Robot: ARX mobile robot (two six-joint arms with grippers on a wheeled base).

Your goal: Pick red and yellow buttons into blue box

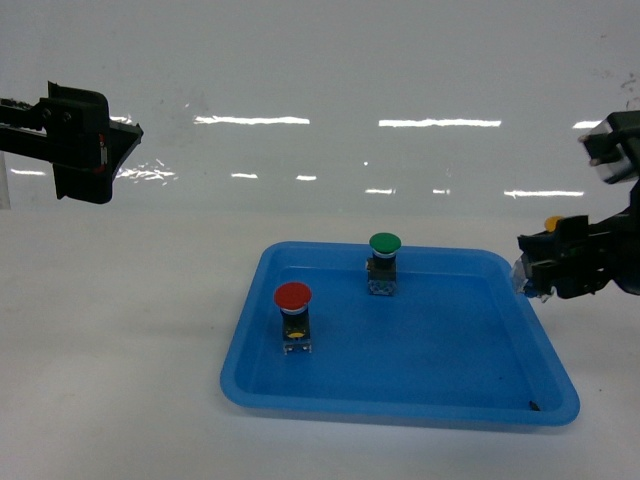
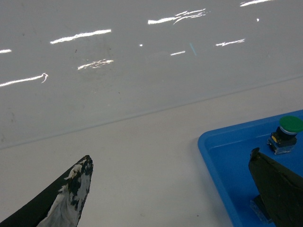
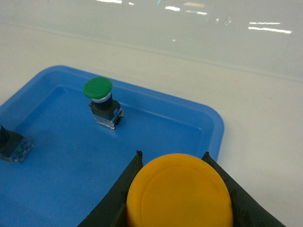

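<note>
The red button [image 1: 293,296] stands upright in the left part of the blue box [image 1: 440,345]. In the right wrist view only its black body and clear base [image 3: 12,144] show at the left edge. The yellow button [image 3: 180,194] sits between the fingers of my right gripper [image 3: 173,156], which is shut on it. That gripper [image 1: 540,262] hangs just outside the box's right rim, with a bit of yellow cap [image 1: 551,221] showing above it. My left gripper [image 1: 125,135] is raised at the far left, away from the box. Its fingers stand wide open around nothing [image 2: 170,158].
A green-capped button [image 1: 384,243] stands upright near the box's back wall; it also shows in the wrist views [image 3: 98,88] [image 2: 289,125]. The box rests on a white table in front of a glossy white wall. A small dark speck [image 1: 534,405] lies in the box's front right corner.
</note>
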